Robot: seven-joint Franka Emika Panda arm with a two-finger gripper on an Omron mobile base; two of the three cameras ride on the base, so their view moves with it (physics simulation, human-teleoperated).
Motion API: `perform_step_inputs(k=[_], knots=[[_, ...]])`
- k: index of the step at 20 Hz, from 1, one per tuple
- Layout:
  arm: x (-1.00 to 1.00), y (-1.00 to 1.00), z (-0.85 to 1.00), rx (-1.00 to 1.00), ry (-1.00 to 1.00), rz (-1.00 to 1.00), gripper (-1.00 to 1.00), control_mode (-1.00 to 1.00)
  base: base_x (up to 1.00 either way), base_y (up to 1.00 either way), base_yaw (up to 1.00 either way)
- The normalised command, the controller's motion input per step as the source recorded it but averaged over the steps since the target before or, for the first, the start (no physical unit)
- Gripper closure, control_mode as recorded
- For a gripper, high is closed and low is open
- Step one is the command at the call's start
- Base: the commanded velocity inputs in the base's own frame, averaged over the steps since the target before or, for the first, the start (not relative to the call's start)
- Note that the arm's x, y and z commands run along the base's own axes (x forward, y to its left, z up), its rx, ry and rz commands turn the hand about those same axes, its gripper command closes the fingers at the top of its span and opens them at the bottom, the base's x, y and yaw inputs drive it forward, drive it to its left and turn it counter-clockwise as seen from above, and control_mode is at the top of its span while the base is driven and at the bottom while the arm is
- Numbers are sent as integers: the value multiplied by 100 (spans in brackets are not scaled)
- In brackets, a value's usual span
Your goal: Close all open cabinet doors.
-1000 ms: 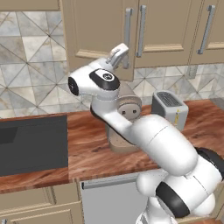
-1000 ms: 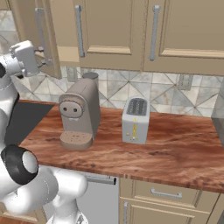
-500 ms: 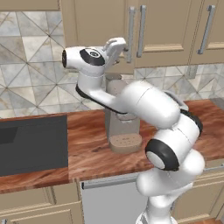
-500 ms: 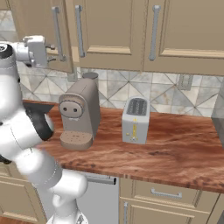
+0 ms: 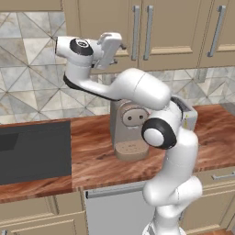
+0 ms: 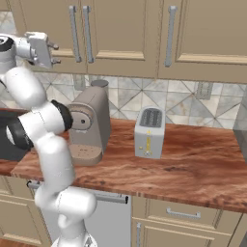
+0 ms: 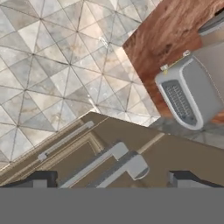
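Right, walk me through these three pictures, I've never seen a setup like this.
It is a simulated kitchen. The white jointed machine is a robot arm on a base that can drive. Two pictures come from cameras riding behind it, to its left and right. The third looks along its gripper, raised up by the cabinet doors. Those tall beige doors with silver bar handles look shut in both base views. On the wooden counter stand a coffee machine and a toaster. The jaws stand apart, holding nothing.
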Motion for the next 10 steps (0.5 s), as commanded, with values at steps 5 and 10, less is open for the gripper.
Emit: perform_step_inputs(k=[5, 10], knots=[[-3, -44, -26, 0, -26, 27, -100, -100, 0, 0, 0], [-3, -54, -17, 0, -26, 28, -100, -100, 0, 0, 0]])
